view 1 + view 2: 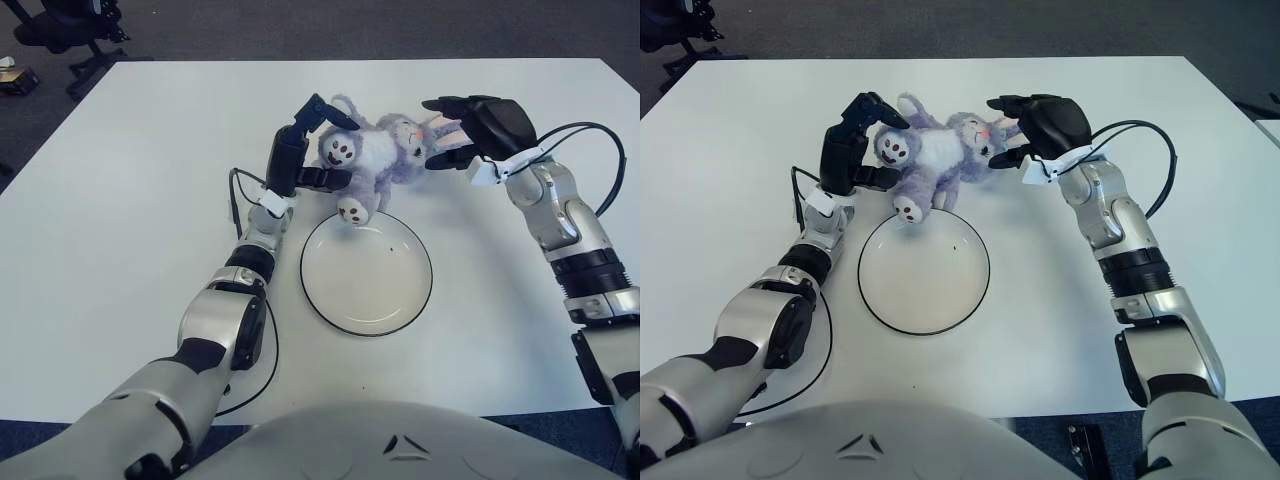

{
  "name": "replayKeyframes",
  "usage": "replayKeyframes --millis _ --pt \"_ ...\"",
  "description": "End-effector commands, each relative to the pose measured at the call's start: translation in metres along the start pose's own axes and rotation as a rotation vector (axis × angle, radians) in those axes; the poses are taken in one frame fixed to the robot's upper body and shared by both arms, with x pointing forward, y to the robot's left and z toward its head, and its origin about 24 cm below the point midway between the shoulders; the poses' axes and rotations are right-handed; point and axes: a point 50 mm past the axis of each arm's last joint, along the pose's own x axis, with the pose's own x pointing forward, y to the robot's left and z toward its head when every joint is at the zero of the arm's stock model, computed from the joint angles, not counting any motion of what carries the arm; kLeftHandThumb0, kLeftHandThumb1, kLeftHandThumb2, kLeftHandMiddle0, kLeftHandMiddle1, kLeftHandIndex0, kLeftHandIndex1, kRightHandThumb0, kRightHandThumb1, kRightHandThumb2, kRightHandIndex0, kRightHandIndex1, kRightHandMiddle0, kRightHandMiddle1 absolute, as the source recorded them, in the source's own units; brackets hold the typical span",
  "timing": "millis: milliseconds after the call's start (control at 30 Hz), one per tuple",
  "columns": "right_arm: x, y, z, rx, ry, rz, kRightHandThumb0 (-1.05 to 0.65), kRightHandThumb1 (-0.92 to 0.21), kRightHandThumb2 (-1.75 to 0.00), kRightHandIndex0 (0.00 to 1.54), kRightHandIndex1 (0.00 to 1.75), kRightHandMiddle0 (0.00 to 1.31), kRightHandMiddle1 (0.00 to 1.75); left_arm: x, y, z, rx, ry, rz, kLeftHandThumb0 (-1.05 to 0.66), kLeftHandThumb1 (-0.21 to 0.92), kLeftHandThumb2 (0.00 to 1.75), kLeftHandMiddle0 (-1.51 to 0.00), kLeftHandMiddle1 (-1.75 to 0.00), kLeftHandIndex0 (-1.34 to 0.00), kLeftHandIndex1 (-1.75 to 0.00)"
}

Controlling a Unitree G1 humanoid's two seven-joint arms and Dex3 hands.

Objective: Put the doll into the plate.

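We see a soft purple and white plush doll (375,160) lying on its back on a white tabletop (120,190), just beyond the far rim of a round white plate with a thin dark edge (366,273). One of the doll's feet hangs over that rim, but its body is outside the plate. Our left hand (308,148) is at the doll's left side, one black finger arched over its upper foot and another against its flank, clasping that end. Our right hand (478,125) reaches in from the right, fingers spread around the doll's head and long ears; we cannot tell whether they press on it or only frame it. The plate holds nothing but a tiny dark speck. By our judgement the task is in its early part: the doll is being gathered between both hands, and lifting it and setting it down inside the plate are not yet done.
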Motion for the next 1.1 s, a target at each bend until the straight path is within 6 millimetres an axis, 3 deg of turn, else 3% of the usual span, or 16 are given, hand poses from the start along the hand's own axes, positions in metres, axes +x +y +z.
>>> replayKeyframes --millis 0,267,667,1067 --pt "0.004 -0.005 -0.002 -0.055 -0.026 -0.007 -0.46 -0.82 0.0 0.59 0.01 0.61 0.06 -0.024 0.002 -0.007 0.012 0.098 -0.002 0.0 0.85 0.39 -0.34 -1.57 -0.53 -1.29" --pt "0.008 -0.002 -0.003 -0.082 -0.037 0.025 -0.55 -0.83 -0.01 0.59 0.01 0.61 0.05 -0.024 0.002 -0.007 0.019 0.103 0.0 0.0 0.85 0.39 -0.34 -1.57 -0.53 -1.29" --pt "0.02 0.006 -0.001 -0.151 -0.036 0.078 -0.62 -0.86 -0.01 0.39 0.0 0.54 0.01 -0.023 0.001 -0.008 0.03 0.109 0.006 0.0 0.85 0.39 -0.33 -1.57 -0.52 -1.3" --pt "0.026 0.009 0.002 -0.225 -0.062 0.055 -0.65 -0.86 0.0 0.33 0.0 0.49 0.0 -0.024 0.0 -0.008 0.043 0.113 0.007 0.0 0.84 0.42 -0.32 -1.59 -0.51 -1.32"
